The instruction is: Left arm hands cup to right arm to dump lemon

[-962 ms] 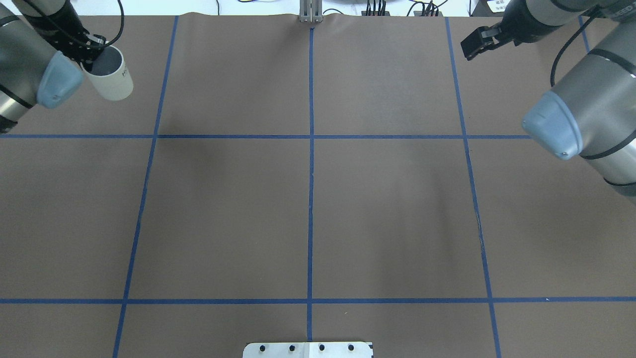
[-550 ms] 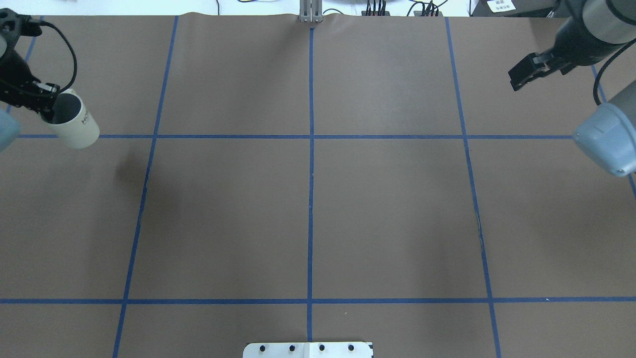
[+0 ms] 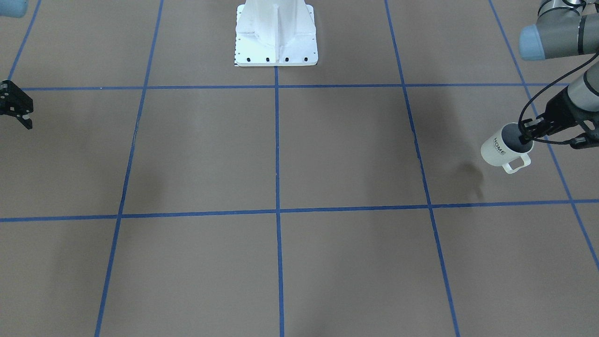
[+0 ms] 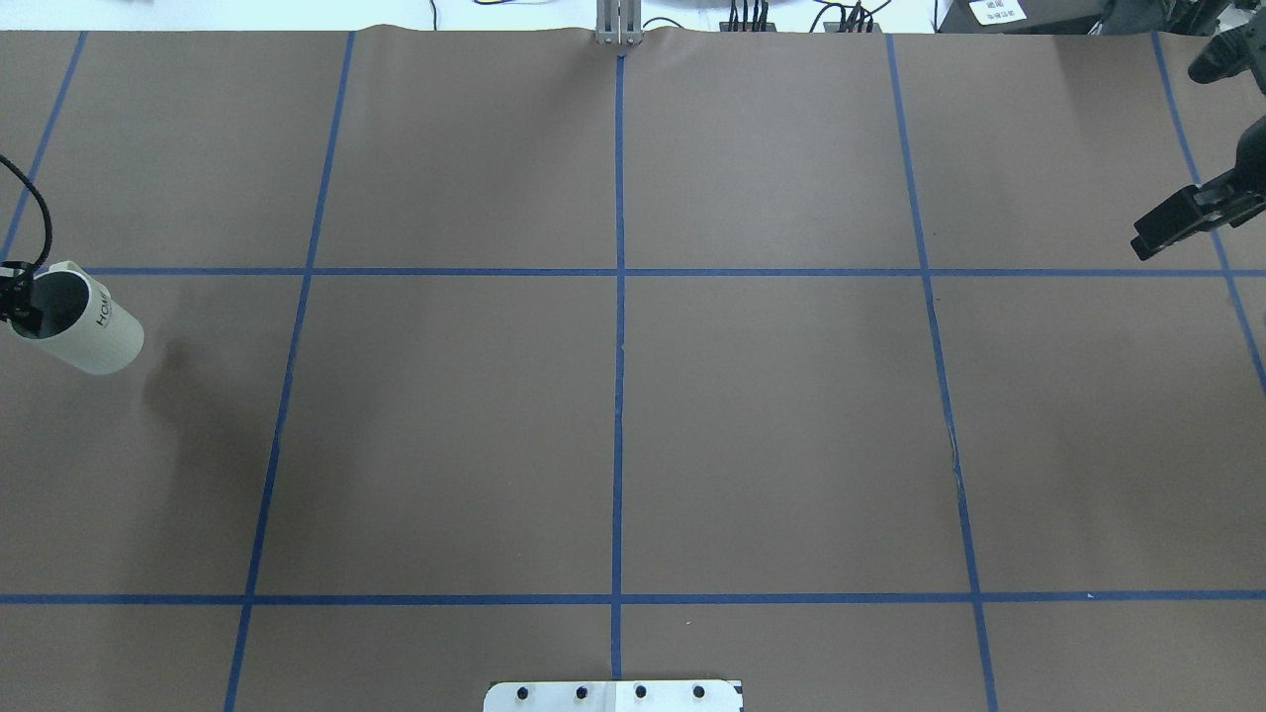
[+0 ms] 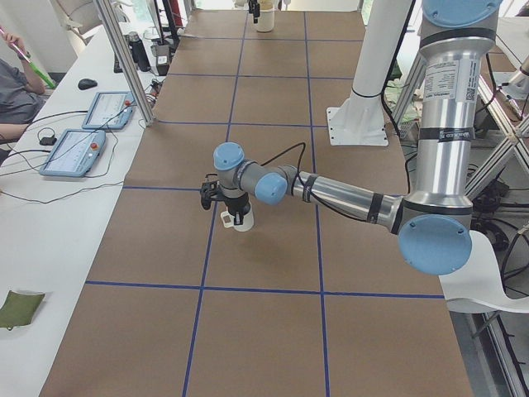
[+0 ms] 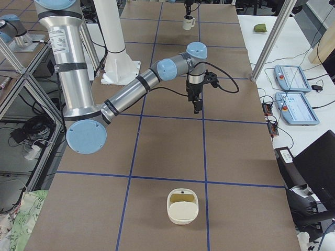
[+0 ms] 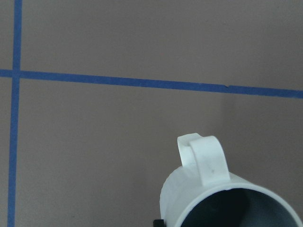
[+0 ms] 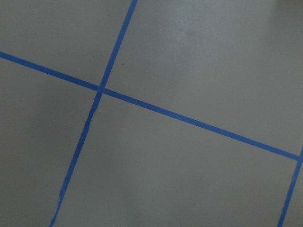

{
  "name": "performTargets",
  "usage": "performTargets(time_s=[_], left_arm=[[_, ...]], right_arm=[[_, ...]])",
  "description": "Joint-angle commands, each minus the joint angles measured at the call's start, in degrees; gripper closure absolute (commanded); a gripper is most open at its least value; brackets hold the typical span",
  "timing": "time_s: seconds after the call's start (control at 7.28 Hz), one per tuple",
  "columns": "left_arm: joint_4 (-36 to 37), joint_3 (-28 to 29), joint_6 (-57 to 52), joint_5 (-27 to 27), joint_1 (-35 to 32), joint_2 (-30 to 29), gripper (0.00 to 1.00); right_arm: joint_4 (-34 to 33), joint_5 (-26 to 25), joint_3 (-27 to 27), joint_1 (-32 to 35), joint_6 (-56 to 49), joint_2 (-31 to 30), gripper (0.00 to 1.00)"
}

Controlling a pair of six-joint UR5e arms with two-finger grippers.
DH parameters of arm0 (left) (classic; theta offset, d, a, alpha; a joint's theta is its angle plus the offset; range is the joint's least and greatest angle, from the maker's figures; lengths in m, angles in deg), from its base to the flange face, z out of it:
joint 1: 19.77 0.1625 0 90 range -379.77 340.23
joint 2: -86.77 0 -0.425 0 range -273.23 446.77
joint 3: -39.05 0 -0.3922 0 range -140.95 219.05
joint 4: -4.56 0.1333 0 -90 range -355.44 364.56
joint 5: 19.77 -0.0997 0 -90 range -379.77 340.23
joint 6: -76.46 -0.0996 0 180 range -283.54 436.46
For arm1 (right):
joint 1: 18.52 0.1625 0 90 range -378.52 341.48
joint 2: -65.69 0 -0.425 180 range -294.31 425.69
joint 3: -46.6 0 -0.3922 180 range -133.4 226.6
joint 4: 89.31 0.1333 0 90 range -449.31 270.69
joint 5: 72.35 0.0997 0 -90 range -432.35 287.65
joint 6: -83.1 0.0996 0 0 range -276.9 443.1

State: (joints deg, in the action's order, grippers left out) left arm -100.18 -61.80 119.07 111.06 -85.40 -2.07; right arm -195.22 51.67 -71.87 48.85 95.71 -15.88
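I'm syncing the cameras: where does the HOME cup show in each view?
Front-facing: cup at right edge, mid-height.
Overhead: cup at left edge, mid-height.
Exterior left: cup just left of centre.
Exterior right: cup at top, near centre.
Left wrist: cup at bottom right.
Right wrist: not in it.
Landmark: blue tape grid.

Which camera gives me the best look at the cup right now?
Exterior front-facing: the cup shows lettering, handle and rim, the left tool gripping its rim. Overhead catches it at the frame edge; left wrist only rim and handle; side views show it small.
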Motion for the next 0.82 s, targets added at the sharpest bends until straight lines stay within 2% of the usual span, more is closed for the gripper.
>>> performTargets(time_s=[0.0,0.55,0.69], left_arm=[[-6.08,1.97,8.08,-0.05,0.42,1.48,1.00],[-5.74,3.91,11.34,0.03,2.71,1.04,1.00],[-5.91,3.82,11.79,0.03,3.32,1.04,0.67]], right_arm=[[-0.09,-0.18,0.60,0.13,0.23,-1.40,0.00],[0.00,0.34,0.60,-0.05,1.20,-1.22,0.00],[0.00,0.61,0.69,-0.14,1.20,-1.13,0.00]])
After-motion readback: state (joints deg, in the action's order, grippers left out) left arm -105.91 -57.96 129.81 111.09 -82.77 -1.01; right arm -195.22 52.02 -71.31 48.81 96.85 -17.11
